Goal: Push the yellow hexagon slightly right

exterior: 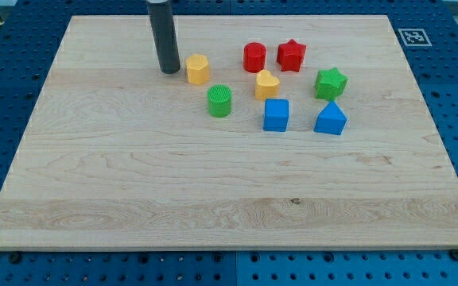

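Tip is set just left of the yellow hexagon, contact not discernible; a bare rod, nothing is gripped. Hexagon is found upper-centre on the board, above the green cylinder. Rightward push is judged not yet made.

Our tip sits just left of the yellow hexagon. Green cylinder below-right of it. Yellow heart further right, red cylinder above that, blue cube below.
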You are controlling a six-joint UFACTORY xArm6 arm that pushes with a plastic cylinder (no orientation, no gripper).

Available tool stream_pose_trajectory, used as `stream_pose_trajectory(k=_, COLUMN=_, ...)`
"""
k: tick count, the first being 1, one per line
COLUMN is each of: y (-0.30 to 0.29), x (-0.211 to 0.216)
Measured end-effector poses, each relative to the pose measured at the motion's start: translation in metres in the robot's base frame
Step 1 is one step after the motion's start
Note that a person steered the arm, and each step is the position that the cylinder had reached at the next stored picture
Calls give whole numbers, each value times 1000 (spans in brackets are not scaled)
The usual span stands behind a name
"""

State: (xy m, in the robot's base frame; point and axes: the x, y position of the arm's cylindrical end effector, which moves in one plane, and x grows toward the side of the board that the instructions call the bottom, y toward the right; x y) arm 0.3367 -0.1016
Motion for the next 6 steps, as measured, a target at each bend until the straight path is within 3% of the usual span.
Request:
stream_pose_trajectory(k=4, y=2, x=8)
stream_pose_trajectory(k=6, y=29, x=8)
